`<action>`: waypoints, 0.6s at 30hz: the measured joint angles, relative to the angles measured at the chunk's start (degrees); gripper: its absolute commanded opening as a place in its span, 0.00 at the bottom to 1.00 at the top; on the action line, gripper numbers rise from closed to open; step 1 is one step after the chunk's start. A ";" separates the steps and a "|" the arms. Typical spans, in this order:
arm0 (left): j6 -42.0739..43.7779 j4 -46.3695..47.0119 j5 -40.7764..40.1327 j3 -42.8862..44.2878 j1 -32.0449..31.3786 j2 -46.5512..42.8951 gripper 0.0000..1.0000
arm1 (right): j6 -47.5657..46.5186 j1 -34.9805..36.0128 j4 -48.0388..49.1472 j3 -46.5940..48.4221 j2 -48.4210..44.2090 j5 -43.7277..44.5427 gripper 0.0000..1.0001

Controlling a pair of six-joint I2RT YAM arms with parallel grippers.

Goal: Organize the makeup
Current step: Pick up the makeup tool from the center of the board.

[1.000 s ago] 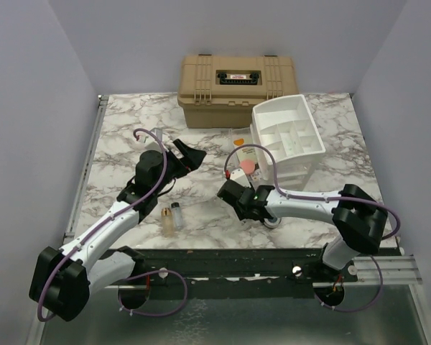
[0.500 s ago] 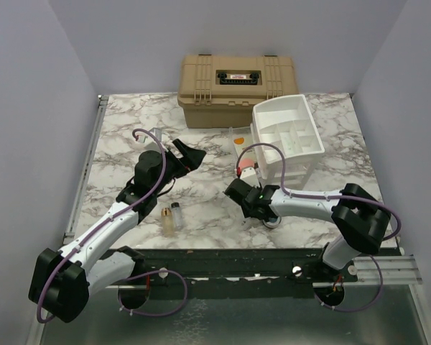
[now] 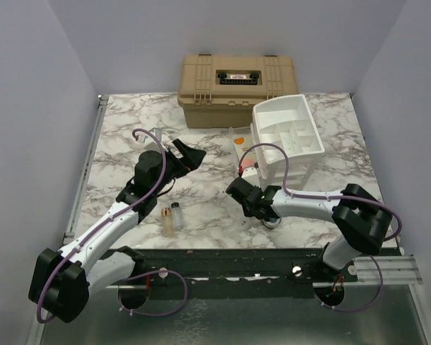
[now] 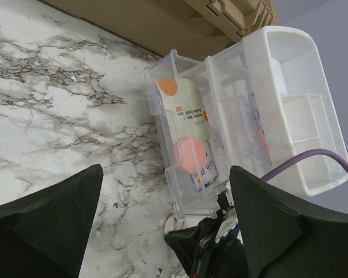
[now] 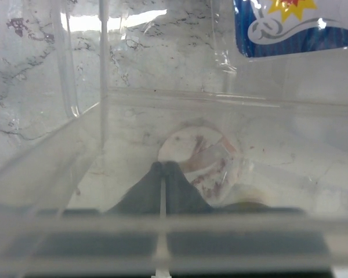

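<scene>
Since a second ago the right wrist has shifted towards the clear drawer and now covers most of the pink disc in the overhead view. Its fingers have narrowed. The left arm is unchanged.

Task items: a cream card lies flat in the drawer, long axis along the drawer's length, one end towards the tan case, the other towards the arms. An orange disc sits at its far end and the pink disc at its near end. Two small bottles sit side by side on the marble by the left forearm, well apart from the drawer.

Surface: grey-veined marble table, pale lavender walls. The white organizer stands before the case, the drawer projecting from its left side.

Grippers: the right gripper is at the drawer's near end, fingers drawn almost together. Whether they pinch the drawer wall cannot be told. Their tips point at a pale round pad, smudged pink, seen through the plastic. The left gripper hangs above the marble, spread wide, holding nothing.
</scene>
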 measured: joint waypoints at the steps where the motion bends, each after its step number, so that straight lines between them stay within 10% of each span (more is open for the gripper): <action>1: 0.00 0.00 0.00 0.00 0.00 0.00 0.92 | 0.13 0.00 0.17 -0.13 -0.09 -0.11 0.01; 18: 0.02 0.00 0.00 0.00 0.00 0.00 0.92 | -3.48 0.85 -6.01 6.05 -7.02 -5.73 0.01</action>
